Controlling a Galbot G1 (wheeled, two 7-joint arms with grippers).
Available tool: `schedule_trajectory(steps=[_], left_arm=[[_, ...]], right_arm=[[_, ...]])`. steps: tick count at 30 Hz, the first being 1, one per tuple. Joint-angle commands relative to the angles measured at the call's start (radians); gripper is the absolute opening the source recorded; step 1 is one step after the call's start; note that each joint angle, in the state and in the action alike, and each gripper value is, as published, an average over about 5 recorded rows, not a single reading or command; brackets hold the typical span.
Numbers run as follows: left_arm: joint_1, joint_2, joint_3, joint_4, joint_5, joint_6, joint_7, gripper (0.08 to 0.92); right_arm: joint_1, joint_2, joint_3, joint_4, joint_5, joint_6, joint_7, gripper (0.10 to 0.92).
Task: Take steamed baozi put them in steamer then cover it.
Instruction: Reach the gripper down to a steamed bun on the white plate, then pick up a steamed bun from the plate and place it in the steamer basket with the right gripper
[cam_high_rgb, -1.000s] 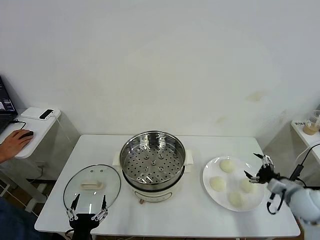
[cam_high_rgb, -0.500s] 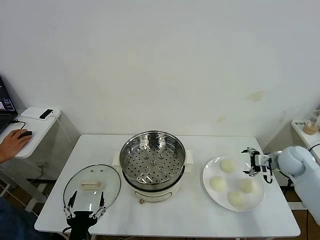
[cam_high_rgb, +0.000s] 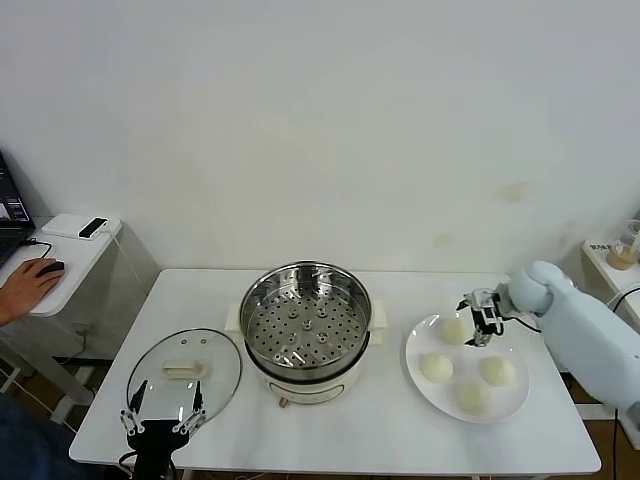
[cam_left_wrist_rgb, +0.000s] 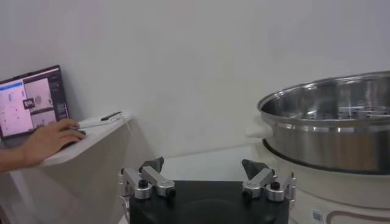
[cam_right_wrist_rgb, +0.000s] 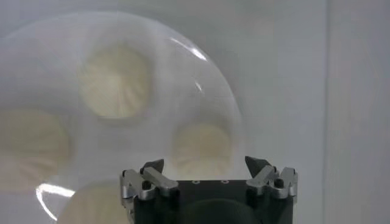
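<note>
With the steamer (cam_high_rgb: 305, 333) taken as ref., the four steamed baozi (cam_high_rgb: 455, 331) are seen on a flat white plate (cam_high_rgb: 419, 342) just to its right, none loaded yet; the cover (cam_high_rgb: 184, 375) lies flat on the table (cam_high_rgb: 400, 430) just left of the steamer. The right gripper (cam_high_rgb: 478, 315) is held over the far-side baozi on that plate, jaws spread wide, nothing gripped; from the right wrist view the buns (cam_right_wrist_rgb: 116, 82) are seen below the open fingers (cam_right_wrist_rgb: 149, 176). The left gripper (cam_high_rgb: 160, 415) is parked at the table's near edge, beside the cover's near rim, jaws also wide and empty. Risks, as judged: the dough looks soft and smooth w/ pleated tops, so a hard squeeze could dent or tear a bun, and a light one could let the rounded surface slip out during the carry. The buns sit close together, so a neighbour could be nudged by a descending finger; the glossy plate could slide if pushed sideways. The steamer's raised, shiny stainless rim could be clipped on the way in, and a bun dropped off-centre on the perforated tray could crowd the rest. The cover is clear glass w/ a metal rim and a cream oblong handle; a poor grip on that smooth handle could let it tilt or fall.
</note>
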Motion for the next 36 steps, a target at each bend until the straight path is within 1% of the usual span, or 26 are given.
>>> schedule_trajectory(steps=[1, 12, 18, 25, 31, 36], left_arm=[[-0.006, 0.001, -0.002, 0.005, 0.0, 0.001, -0.001, 0.823], [-0.007, 0.002, -0.005, 0.002, 0.001, 0.001, -0.001, 0.823], [-0.008, 0.003, -0.006, -0.002, 0.0, 0.001, -0.001, 0.823], [-0.008, 0.002, -0.001, -0.005, -0.001, 0.002, -0.007, 0.823], [-0.009, 0.002, 0.001, -0.004, -0.002, 0.001, -0.011, 0.823], [-0.011, 0.005, 0.002, -0.006, -0.003, 0.001, -0.012, 0.823]], right_arm=[[0.091, 0.056, -0.124, -0.102, -0.006, -0.021, -0.029, 0.823], [0.09, 0.092, -0.121, -0.146, -0.013, -0.038, -0.001, 0.814], [0.087, 0.095, -0.124, -0.143, -0.008, -0.048, 0.0, 0.741], [0.09, 0.075, -0.132, -0.116, 0.014, -0.053, -0.004, 0.624], [0.111, 0.036, -0.154, -0.063, 0.051, -0.049, -0.014, 0.586], [0.16, -0.023, -0.192, 0.012, 0.104, -0.045, -0.02, 0.577]])
